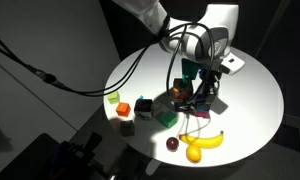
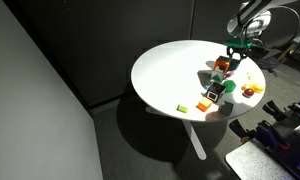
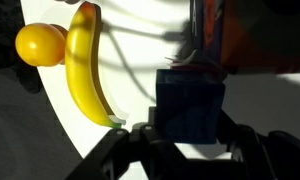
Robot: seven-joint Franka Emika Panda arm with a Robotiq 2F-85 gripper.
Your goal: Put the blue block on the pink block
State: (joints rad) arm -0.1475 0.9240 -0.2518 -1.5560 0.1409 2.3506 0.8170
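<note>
In the wrist view the blue block (image 3: pixel 190 100) sits between my two dark fingers, and my gripper (image 3: pixel 190 135) is shut on it above the white table. In both exterior views the gripper (image 1: pixel 194 88) (image 2: pixel 233 55) hangs over a cluster of small objects near the table's middle. I can make out the pink block in the first exterior view. It is just under the gripper.
A banana (image 3: pixel 87 68) (image 1: pixel 207 142) and a yellow lemon (image 3: pixel 40 45) (image 1: pixel 194 153) lie near the table edge. A dark red fruit (image 1: pixel 173 143), a black cube (image 1: pixel 143 105), green blocks (image 1: pixel 167 118), a yellow-green block (image 1: pixel 125 110) and an orange block (image 1: pixel 113 98) stand on the round table (image 1: pixel 250 110).
</note>
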